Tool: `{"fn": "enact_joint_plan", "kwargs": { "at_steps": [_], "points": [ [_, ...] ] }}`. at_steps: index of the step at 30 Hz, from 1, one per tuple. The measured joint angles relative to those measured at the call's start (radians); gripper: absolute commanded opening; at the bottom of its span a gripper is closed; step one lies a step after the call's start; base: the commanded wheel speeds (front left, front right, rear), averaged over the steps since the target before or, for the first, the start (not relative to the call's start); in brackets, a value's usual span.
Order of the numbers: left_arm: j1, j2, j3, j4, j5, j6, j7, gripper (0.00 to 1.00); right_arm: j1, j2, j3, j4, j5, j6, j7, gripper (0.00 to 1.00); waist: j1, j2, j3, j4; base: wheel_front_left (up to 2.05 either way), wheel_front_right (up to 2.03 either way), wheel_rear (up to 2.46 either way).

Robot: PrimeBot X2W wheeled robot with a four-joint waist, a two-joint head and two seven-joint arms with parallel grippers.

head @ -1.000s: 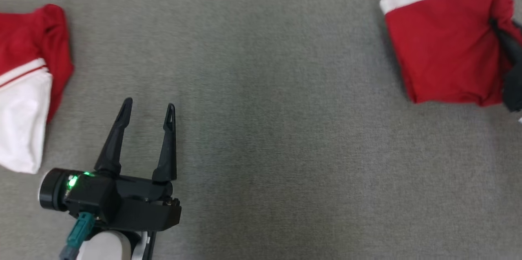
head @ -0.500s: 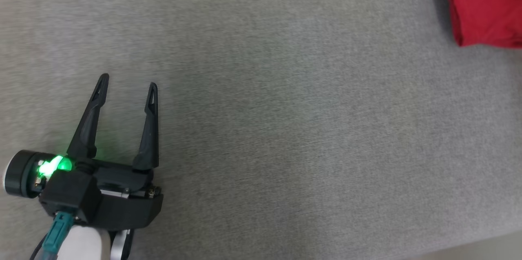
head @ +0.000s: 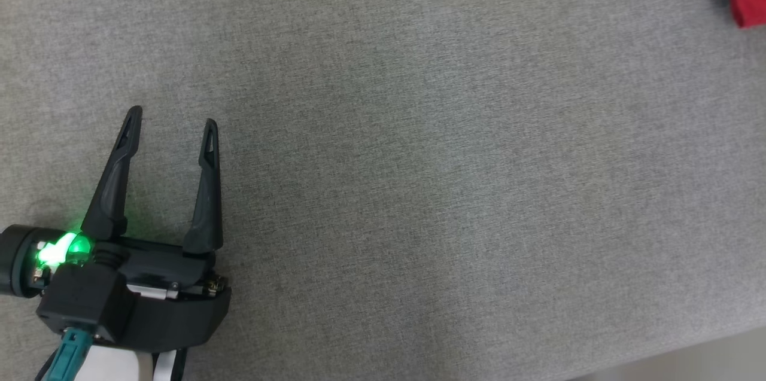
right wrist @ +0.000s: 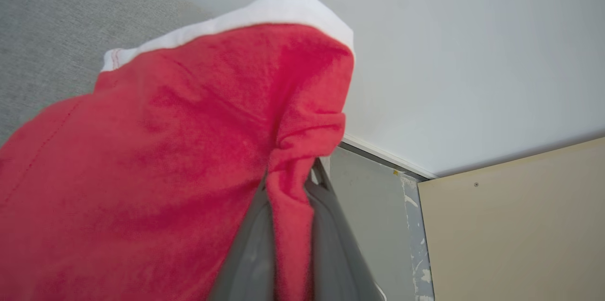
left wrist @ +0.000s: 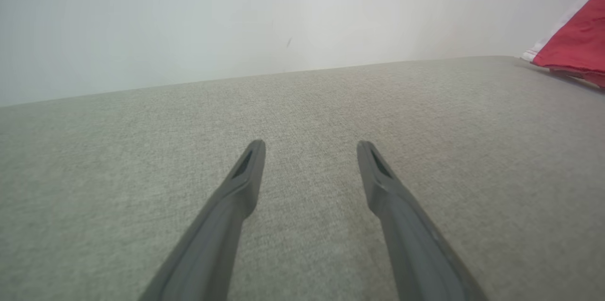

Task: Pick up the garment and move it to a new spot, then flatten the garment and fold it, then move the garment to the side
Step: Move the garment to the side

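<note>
At the far right of the table (head: 419, 189), the red garment (right wrist: 189, 150) is being pinched by the right gripper (right wrist: 293, 173), clamped on a fold. The left gripper (head: 172, 118) is being held wide apart over bare table, with nothing in it. The move to the side is likely being done; next the garment is to be laid flat and let go

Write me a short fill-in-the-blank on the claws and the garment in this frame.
1. The left claw stands ____ with nothing between its fingers.
2. The right claw is shut on the garment, which is ____ with a white band.
3. In the head view the garment shows at the upper ____ corner.
Missing words: open; red; right.
</note>
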Motion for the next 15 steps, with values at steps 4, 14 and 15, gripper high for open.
{"fn": "enact_joint_plan", "kwargs": {
  "at_steps": [4,14,15],
  "points": [
    [-0.006,-0.004,-0.007,0.002,0.0,0.004,-0.003,1.0,-0.015,0.005,0.005,0.047,0.0,0.0,-0.01,1.0,0.0,0.0,0.004,0.013,0.0,0.0,0.0],
    [0.013,-0.026,-0.008,0.043,-0.022,0.019,0.002,1.0,-0.027,0.049,-0.02,0.097,-0.028,0.0,-0.186,1.0,0.0003,0.0002,-0.065,0.033,0.0,0.0,0.0],
    [0.013,-0.026,-0.008,0.043,-0.022,0.019,0.002,1.0,-0.027,0.049,-0.02,0.097,-0.028,0.0,-0.186,1.0,0.0003,0.0002,-0.065,0.033,0.0,0.0,0.0]
  ]
}}
